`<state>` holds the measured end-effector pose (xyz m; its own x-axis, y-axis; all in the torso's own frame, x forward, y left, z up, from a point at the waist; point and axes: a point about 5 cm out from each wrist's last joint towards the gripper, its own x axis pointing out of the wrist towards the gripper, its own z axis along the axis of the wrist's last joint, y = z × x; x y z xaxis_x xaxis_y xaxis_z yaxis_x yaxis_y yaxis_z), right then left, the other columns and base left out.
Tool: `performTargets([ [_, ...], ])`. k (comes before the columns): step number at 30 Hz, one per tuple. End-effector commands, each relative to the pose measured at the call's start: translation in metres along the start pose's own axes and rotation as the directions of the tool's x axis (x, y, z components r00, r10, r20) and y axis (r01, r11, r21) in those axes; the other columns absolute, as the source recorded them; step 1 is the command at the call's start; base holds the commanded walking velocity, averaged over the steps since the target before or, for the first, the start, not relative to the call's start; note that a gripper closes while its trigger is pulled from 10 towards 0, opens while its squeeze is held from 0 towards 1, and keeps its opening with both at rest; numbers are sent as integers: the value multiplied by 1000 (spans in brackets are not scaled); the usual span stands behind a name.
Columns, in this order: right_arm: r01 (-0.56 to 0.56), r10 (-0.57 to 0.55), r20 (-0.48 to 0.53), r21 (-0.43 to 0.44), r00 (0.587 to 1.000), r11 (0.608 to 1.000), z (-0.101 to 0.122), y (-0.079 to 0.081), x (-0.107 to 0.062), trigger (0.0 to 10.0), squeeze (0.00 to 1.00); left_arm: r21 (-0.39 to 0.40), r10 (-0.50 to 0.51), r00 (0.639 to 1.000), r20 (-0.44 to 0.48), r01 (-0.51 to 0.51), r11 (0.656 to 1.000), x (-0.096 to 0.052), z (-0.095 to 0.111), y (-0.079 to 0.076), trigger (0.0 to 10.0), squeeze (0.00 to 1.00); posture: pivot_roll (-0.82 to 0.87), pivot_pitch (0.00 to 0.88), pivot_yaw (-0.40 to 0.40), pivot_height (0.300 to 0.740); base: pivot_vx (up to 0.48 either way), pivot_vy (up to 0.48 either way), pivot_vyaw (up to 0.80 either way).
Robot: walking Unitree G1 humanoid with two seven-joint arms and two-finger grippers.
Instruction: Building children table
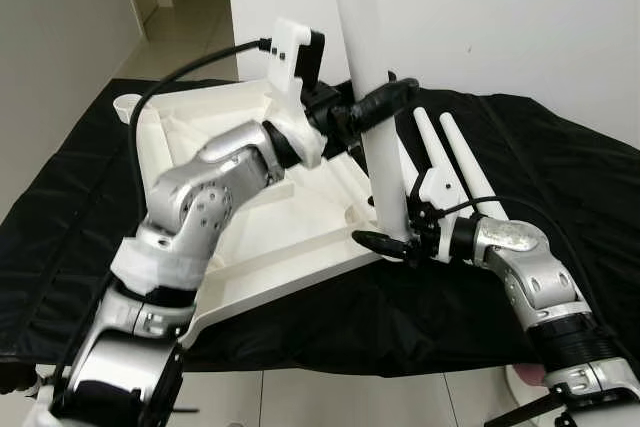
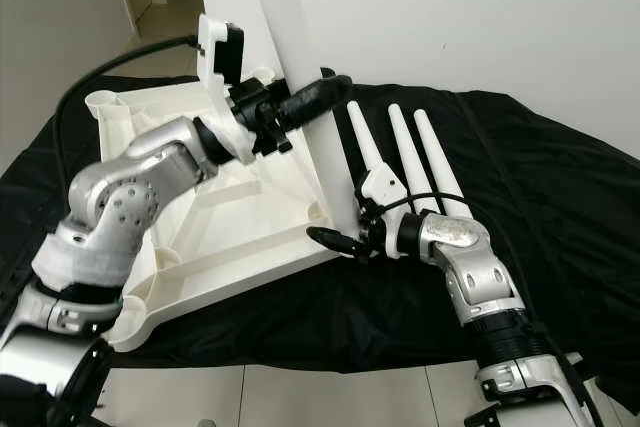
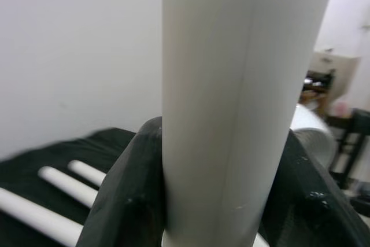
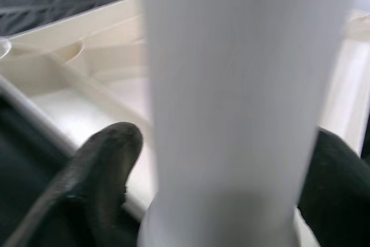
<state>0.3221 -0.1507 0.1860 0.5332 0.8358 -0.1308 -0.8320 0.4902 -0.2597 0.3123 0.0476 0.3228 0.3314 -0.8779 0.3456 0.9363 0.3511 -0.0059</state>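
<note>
An upturned white table top (image 1: 250,237) lies on a black cloth. One white table leg (image 1: 375,67) is held tilted above the socket at the top's near right corner. My left gripper (image 1: 385,102) is shut on this leg partway up, and its black fingers (image 3: 124,201) press on both sides of the leg (image 3: 219,108). Low down, just above the socket, my right gripper (image 1: 385,242) is open around the same leg (image 4: 231,114), with one finger (image 4: 98,166) against its side. Three spare legs (image 2: 400,147) lie side by side on the cloth behind the right gripper.
The black cloth (image 1: 560,167) covers the whole work surface, whose front edge runs just below the table top. A white wall (image 1: 520,17) stands close behind. Tiled floor and a doorway (image 1: 180,7) lie at the far left. A round corner socket (image 1: 128,104) sits at the top's far left.
</note>
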Motion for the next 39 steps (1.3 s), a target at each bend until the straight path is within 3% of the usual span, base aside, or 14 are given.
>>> performTargets([
  [1, 51, -51, 22, -21, 998, 998, 6, -8, -2, 10000, 1000, 38, 48, 999, -10, -47, 998, 1, 7, 5, 10000, 0, 48, 18, -2, 740, 0, 0, 0],
  [5, 83, -82, 29, -21, 996, 996, 7, -11, 1, 10000, 1000, 73, 114, 993, -25, -112, 991, 5, 11, 11, 10000, 0, 47, 18, 3, 740, 0, 0, 0],
  [6, 105, -104, 38, -16, 994, 994, 8, -13, 4, 10000, 0, 78, 159, 987, -37, -156, 985, 10, 17, 15, 10000, 0, 45, 17, 7, 740, 0, 0, 0],
  [14, 332, -333, 114, 31, 936, 943, 16, -20, 32, 10000, 0, 24, 273, 962, 6, -273, 962, 27, 26, 25, 10000, 0, 41, 16, 12, 740, 0, 0, 0],
  [21, 456, -466, 145, 99, 873, 884, 17, -18, 46, 10000, 0, 69, 338, 941, 26, -339, 938, 32, 19, 26, 10000, 0, 45, 20, 5, 740, 0, 0, 0],
  [23, 558, -570, 144, 118, 809, 822, 16, -18, 53, 10000, 0, 97, 379, 925, 27, -380, 920, 37, 13, 23, 10000, 0, 48, 22, -1, 740, 0, 0, 0],
  [29, 632, -645, 138, 134, 751, 764, 16, -20, 58, 10000, 0, 115, 397, 917, 36, -398, 910, 42, 12, 19, 10000, 0, 50, 23, -4, 740, 0, 0, 0],
  [31, 724, -736, 136, 131, 664, 677, 20, -18, 66, 10000, 0, 125, 404, 914, 40, -406, 905, 49, 7, 11, 10000, 0, 55, 24, -12, 740, 0, 0, 0],
  [32, 724, -736, 136, 131, 664, 677, 20, -18, 66, 10000, 0, 125, 404, 914, 40, -406, 905, 49, 7, 11, 10000, 0, 55, 24, -12, 740, 0, 0, 0],
  [34, 770, -779, 139, 122, 611, 626, 23, -16, 69, 10000, 0, 128, 399, 916, 39, -401, 907, 54, 4, 6, 10000, 0, 55, 24, -14, 740, 0, 0, 0],
  [39, 798, -798, 129, 67, 588, 599, 24, -14, 74, 10000, 0, 122, 391, 919, 51, -394, 911, 57, 6, 2, 10000, 0, 54, 25, -17, 740, 0, 0, 0],
])
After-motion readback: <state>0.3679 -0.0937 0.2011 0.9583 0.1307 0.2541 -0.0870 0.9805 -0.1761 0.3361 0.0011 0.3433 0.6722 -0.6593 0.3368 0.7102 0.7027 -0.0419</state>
